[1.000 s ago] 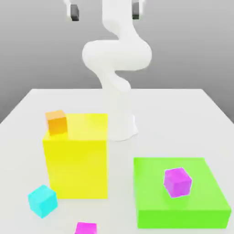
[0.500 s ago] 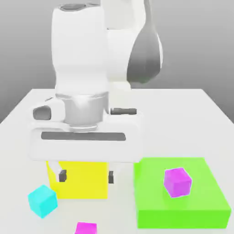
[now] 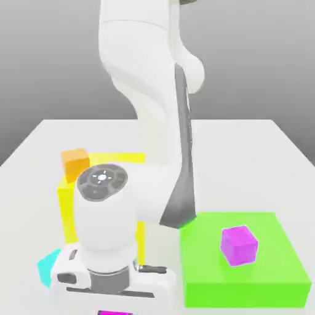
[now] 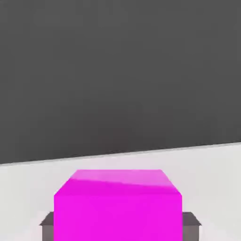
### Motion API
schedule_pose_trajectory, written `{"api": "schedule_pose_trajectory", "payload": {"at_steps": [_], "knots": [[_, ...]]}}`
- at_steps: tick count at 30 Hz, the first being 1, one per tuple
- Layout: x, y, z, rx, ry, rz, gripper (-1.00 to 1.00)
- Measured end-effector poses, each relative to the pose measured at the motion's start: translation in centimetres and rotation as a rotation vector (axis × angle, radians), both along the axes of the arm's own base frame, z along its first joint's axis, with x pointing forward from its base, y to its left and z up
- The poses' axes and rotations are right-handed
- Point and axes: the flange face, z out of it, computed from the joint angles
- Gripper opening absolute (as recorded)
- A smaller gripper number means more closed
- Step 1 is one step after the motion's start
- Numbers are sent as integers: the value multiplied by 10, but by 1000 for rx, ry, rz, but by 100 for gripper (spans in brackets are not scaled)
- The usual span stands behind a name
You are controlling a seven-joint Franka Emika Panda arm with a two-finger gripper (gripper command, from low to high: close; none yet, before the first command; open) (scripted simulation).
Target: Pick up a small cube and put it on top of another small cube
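The tool (image 4: 117, 225) straddles a magenta cube (image 4: 117, 202) on the white bench (image 3: 246, 160), a dark finger (image 4: 47, 221) at each side; whether they grip it I cannot tell. Nearby stand a yellow block (image 3: 104, 161) carrying an orange cube (image 3: 75, 163), a cyan cube (image 3: 47, 266), and a green slab (image 3: 246, 283) bearing a purple cube (image 3: 239, 245).

white arm (image 3: 147, 184) low over table (image 3: 37, 147), orange cube (image 3: 75, 163) on yellow block (image 3: 66, 203)
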Motion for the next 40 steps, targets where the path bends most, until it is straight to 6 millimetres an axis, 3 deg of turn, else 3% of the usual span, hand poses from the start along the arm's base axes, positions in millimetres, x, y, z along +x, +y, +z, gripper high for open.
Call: {"api": "schedule_pose_trajectory", "payload": {"at_steps": [1, 3, 7, 13, 18, 29, 32, 36, 37, 40], "knots": [[0, 0, -4, 0, 0, 0, -100], [0, 0, 11, 0, 0, 0, -100], [-2, -3, 63, 4, 0, -23, -100], [-25, -32, 138, 33, -2, -248, -100], [-59, -61, 195, 48, -2, -462, -100], [-153, -86, 297, 28, 0, -901, -100], [-181, -88, 313, 11, 0, -1022, -100], [-188, -89, 271, 5, -1, -1056, -100], [-188, -89, 261, 5, 0, -1057, 100], [-188, -89, 261, 5, 0, -1057, 100]]}}
